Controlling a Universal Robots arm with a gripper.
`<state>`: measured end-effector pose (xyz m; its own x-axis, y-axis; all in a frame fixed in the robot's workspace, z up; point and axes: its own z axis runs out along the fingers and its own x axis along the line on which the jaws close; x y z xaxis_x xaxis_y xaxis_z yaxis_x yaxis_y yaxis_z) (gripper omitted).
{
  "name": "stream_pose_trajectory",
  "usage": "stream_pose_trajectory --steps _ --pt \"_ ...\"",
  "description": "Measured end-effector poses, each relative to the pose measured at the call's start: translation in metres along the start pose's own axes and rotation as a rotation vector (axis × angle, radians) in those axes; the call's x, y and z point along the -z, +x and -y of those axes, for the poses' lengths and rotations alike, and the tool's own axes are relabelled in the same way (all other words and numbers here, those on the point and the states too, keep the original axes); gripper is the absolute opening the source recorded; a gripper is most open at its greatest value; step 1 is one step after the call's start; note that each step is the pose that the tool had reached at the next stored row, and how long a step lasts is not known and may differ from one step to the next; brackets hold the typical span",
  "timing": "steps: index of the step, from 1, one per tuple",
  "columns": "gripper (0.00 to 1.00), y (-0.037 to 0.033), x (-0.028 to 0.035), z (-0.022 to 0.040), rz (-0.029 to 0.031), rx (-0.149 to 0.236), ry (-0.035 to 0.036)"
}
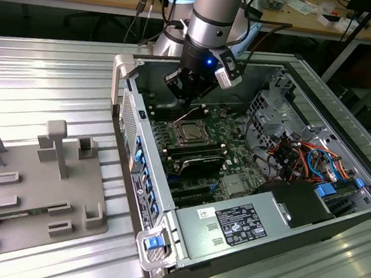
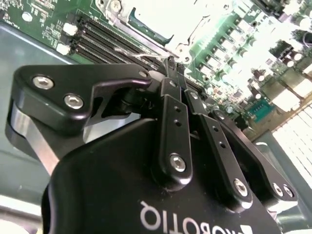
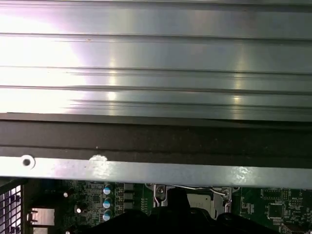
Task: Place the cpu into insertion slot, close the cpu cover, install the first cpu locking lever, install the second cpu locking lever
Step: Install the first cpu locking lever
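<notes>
The gripper (image 1: 188,98) hangs inside an open computer case (image 1: 341,160), its fingers drawn together. In the second wrist view its tips (image 2: 171,62) meet at the end of a thin wire locking lever (image 2: 139,54). I cannot tell whether they pinch it.

The lever's long axis slants up from one edge of the insertion slot (image 1: 190,134), towards the gripper's tips. The cpu cover (image 2: 127,18) lies flat over the slot. Glare whitens its window, but the cpu can be made out.

The exterior view places the slot on the green motherboard (image 1: 229,127), just below the gripper. A grey fixture plate (image 1: 29,190) lies on the ribbed metal table (image 1: 46,79), towards the exterior view's left. The first wrist view looks over the case wall (image 3: 156,136) to the table slats.
</notes>
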<state>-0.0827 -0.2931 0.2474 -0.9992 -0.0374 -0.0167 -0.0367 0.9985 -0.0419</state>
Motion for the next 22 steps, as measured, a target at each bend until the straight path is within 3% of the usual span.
stream_pose_trajectory --steps 9,20,22 --pt "0.11 -0.0172 -0.0077 0.0003 -0.0005 0.0 -0.0001" --pt "0.11 -0.0266 -0.0202 0.0001 -0.0006 0.0 0.0" --pt "0.11 -0.031 -0.0246 0.0001 -0.0008 0.0 0.0"
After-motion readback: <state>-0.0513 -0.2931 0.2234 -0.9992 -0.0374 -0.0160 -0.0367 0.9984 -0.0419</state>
